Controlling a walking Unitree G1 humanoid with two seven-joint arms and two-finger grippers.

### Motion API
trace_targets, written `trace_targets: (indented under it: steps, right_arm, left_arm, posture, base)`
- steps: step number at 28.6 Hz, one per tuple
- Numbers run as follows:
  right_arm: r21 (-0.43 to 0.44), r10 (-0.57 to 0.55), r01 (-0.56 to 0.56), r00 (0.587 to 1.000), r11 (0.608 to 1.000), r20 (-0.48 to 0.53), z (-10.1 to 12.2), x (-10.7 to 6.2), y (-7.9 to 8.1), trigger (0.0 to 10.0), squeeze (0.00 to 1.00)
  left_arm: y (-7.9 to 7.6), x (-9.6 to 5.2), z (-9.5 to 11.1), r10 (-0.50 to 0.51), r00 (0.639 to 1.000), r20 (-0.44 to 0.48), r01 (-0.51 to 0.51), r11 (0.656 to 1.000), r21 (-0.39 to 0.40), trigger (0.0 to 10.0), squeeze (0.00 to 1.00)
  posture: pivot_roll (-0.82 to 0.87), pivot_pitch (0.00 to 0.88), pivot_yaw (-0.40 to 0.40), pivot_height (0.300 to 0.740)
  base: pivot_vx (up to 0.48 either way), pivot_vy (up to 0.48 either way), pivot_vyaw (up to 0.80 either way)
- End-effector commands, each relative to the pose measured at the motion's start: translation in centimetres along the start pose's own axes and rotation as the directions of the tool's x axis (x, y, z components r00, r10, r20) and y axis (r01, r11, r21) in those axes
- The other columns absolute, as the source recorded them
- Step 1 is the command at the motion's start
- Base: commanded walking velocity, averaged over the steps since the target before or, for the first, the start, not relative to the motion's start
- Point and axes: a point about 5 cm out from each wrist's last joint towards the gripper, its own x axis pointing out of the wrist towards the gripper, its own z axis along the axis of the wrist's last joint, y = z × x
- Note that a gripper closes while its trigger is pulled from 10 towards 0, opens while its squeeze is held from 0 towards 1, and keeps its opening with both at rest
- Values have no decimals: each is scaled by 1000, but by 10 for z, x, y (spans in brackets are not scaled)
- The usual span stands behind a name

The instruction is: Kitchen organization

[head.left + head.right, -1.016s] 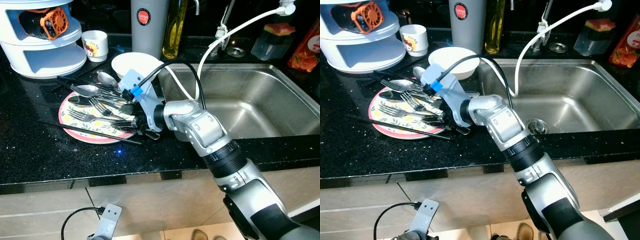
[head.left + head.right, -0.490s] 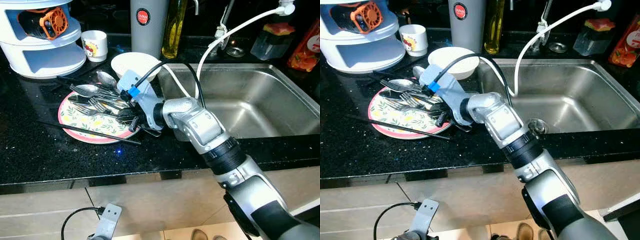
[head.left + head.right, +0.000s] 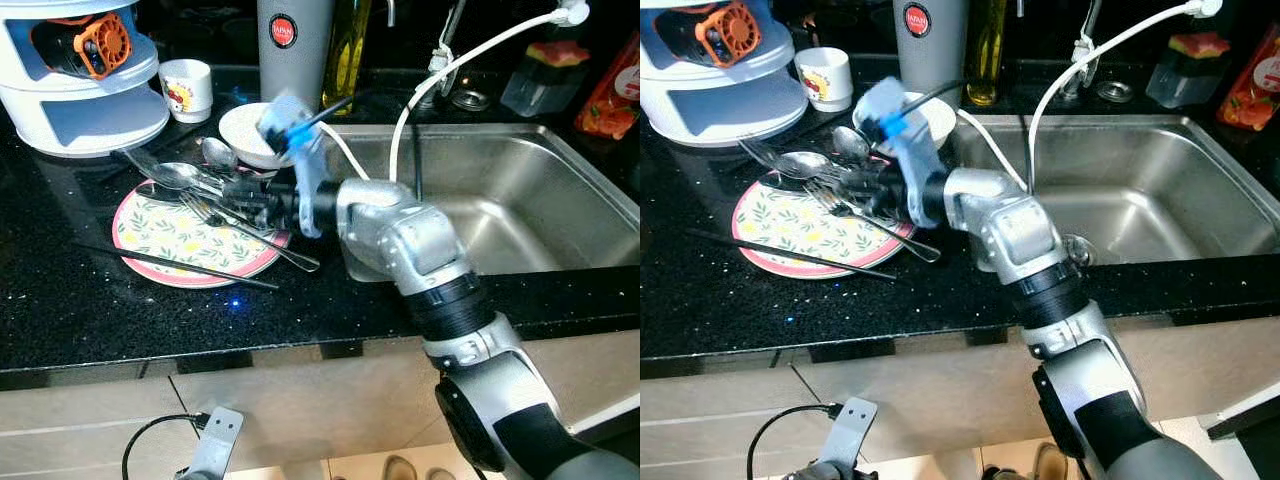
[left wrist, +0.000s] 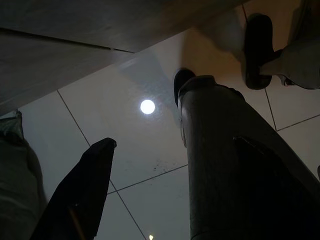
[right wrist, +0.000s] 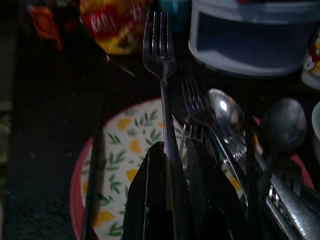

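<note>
Right gripper (image 5: 172,165): fingers clamped on one fork (image 5: 159,45) above plate (image 3: 160,235). Remaining cutlery (image 3: 190,180) unsorted; task barely begun.

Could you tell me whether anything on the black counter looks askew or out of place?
Yes: the steel cutlery lies in a loose jumble across the pink-rimmed floral plate, one long handle overhanging its rim. The right gripper is shut on a silver fork.

Oil btl (image 3: 345,45), steel sink (image 3: 520,200), white hose (image 3: 480,50).
</note>
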Motion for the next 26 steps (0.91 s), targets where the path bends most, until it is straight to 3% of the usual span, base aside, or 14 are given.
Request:
trace_targets:
  steps: [1, 7, 12, 13, 15, 16, 17, 18, 26]
  right_arm:
    - [20, 11, -12, 999, 1000, 51, 3, -5, 0, 0, 0]
    - [60, -10, 2, 992, 998, 128, 7, -12, -4, 0, 0]
    - [128, -125, 94, 958, 987, 256, 14, -21, -16, 510, 0]
    - [144, -142, 103, 947, 984, 287, 16, -24, -17, 2039, 0]
    - [155, -151, 108, 940, 982, 305, 17, -26, -17, 2039, 0]
    - [171, -159, 106, 927, 980, 339, 19, -28, -17, 3961, 0]
    - [171, -159, 106, 927, 980, 339, 19, -28, -17, 3961, 0]
    - [180, -165, 106, 921, 978, 353, 20, -29, -18, 10000, 0]
    - [260, -222, 115, 873, 959, 434, 19, -37, -17, 10000, 0]
  left_arm:
    - [-9, 1, -24, -38, 994, -103, 38, 999, 4, 10000, 0]
    - [-9, 1, -24, -37, 994, -102, 39, 999, 11, 10000, 0]
    - [-11, 1, -27, -49, 992, -113, 52, 998, 25, 10000, 0]
    - [-11, 1, -28, -50, 992, -117, 54, 998, 33, 10000, 0]
    - [-11, 1, -28, -50, 992, -118, 55, 998, 38, 10000, 0]
    - [-11, 1, -29, -48, 992, -118, 53, 998, 41, 10000, 0]
    - [-11, 1, -29, -48, 992, -118, 53, 998, 41, 10000, 0]
    - [-11, 1, -29, -45, 992, -116, 50, 998, 41, 10000, 0]
    - [-9, 1, -31, -44, 992, -120, 50, 998, 49, 10000, 0]
  posture:
    - [-2, 72, -51, 740]
    - [-11, 73, -54, 740]
    - [-54, 76, -23, 740]
    - [-58, 75, -20, 740]
    - [-58, 78, -16, 740]
    - [-58, 78, -13, 740]
    - [-58, 78, -13, 740]
    - [-57, 79, -8, 740]
    - [-60, 101, 8, 740]
  base:
    - [0, 0, 0]
    - [0, 0, 0]
    - [0, 0, 0]
    - [0, 0, 0]
    - [0, 0, 0]
    - [0, 0, 0]
    - [0, 0, 0]
    - [0, 0, 0]
    - [0, 0, 0]
